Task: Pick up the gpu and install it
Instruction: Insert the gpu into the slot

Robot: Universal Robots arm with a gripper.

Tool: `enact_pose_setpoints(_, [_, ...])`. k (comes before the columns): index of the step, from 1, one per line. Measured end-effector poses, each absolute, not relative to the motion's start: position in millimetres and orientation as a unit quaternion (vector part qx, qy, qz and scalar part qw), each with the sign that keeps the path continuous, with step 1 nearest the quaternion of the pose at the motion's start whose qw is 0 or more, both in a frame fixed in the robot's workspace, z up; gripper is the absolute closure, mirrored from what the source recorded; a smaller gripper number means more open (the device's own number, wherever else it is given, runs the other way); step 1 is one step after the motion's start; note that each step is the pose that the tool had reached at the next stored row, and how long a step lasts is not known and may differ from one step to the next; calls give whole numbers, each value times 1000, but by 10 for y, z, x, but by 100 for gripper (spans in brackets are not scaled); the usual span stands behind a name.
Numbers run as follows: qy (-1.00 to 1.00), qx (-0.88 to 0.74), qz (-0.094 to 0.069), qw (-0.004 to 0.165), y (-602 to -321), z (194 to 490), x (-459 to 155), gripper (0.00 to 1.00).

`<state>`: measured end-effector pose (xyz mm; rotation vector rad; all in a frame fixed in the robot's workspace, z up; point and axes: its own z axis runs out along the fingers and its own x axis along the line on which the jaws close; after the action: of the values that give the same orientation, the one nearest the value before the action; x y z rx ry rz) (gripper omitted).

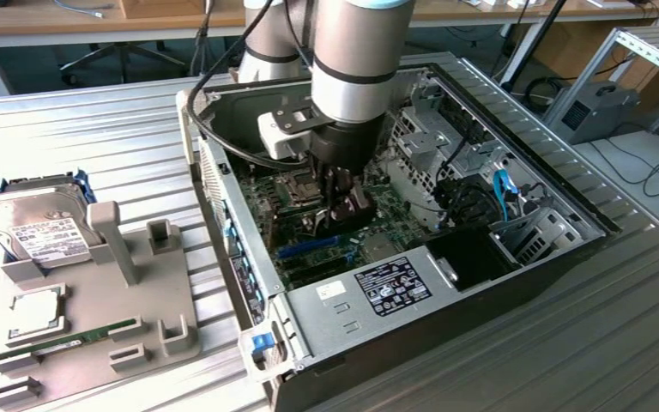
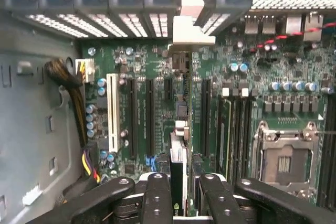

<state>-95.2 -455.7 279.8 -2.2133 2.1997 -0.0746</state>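
The pincer [image 2: 178,195] grips the gpu [image 2: 179,145] edge-on between its two black fingers [image 2: 157,198], low in the centre of the wrist frame, the card standing upright over the green motherboard [image 2: 157,103] and lined up with the dark expansion slots [image 2: 149,116]; its silver bracket [image 2: 191,24] points toward the case's rear openings. In the exterior view the arm [image 1: 353,60] reaches down from the top centre into the open computer case [image 1: 513,120], holding the gpu [image 1: 353,210] just above the board. A black label on the power supply [image 1: 393,287] carries small white print too fine to read. At the left edge a hard drive [image 1: 38,227] with a white label, unreadable, sits on a grey holder [image 1: 123,318] on the ribbed metal surface [image 1: 78,137]
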Motion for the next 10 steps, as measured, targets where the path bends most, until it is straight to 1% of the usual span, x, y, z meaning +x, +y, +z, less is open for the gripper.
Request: enact_pose_setpoints(10, [705,-709,-22,12,-4546,2767,-1114,74])
